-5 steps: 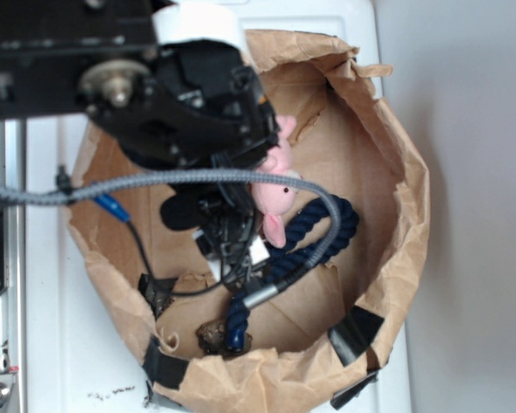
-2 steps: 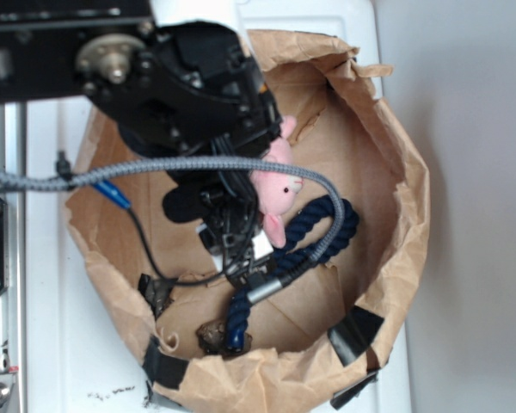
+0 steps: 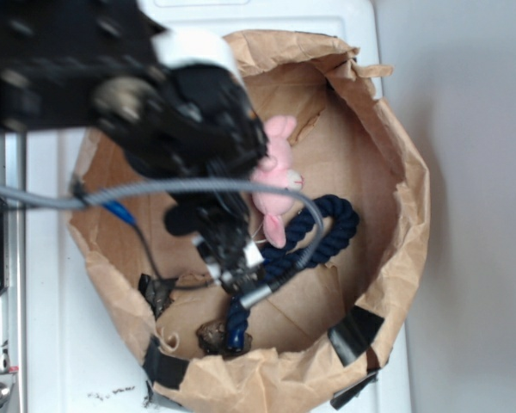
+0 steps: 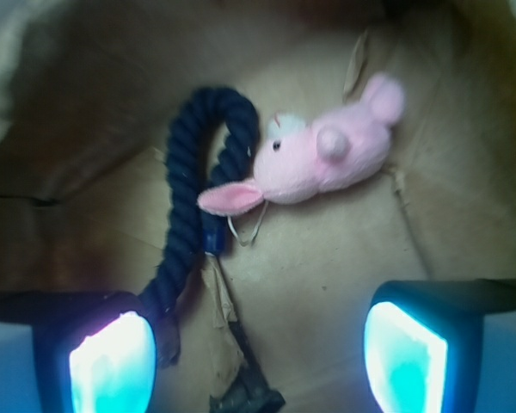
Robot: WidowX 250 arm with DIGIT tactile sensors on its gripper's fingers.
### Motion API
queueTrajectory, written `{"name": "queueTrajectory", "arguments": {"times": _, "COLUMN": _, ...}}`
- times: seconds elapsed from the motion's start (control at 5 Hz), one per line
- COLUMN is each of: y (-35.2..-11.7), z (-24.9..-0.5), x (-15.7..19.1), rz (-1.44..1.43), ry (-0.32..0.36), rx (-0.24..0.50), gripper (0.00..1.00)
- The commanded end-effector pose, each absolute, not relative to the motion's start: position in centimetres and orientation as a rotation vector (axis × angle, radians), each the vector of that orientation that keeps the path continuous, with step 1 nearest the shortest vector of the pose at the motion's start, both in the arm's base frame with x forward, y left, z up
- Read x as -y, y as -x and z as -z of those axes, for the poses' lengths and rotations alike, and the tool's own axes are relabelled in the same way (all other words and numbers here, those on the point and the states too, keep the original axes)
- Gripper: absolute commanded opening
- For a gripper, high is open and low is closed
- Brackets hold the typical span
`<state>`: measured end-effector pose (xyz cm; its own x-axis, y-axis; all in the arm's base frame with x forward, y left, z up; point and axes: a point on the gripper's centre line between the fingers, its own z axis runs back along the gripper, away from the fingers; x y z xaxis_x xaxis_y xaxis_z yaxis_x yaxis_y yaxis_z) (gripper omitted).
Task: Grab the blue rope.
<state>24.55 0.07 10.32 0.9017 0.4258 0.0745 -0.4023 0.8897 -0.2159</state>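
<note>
Gripper point(image 4: 258, 353): jaws apart, empty. Blue rope point(image 4: 189, 185) at one finger's edge; closing risks missing it, or snagging pink plush point(image 4: 327, 155).

I am seeing matt twisted fibre on the blue rope point(image 4: 182, 200), soft fuzzy cloth on the pink plush point(image 4: 327, 155), and creased brown paper lining the bag point(image 3: 396, 172).

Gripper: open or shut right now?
Open. In the wrist view the gripper has its two fingers far apart, bare paper between them; the blue rope runs beside the left one, ungrasped.
</note>
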Motion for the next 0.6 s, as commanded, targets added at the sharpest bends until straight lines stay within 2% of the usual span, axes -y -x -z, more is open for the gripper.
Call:
{"name": "queueTrajectory", "arguments": {"times": 0.0, "y": -28.0, "z": -9.5, "x": 1.6, "rz": -0.467, "ry": 0.180, "rx": 0.171, "gripper": 1.00}}
{"name": "queueTrajectory", "arguments": {"times": 0.4, "y": -28.4, "z": -7.6, "x": 3.5, "rz": -0.568, "ry": 0.170, "rx": 0.162, "gripper": 1.00}}
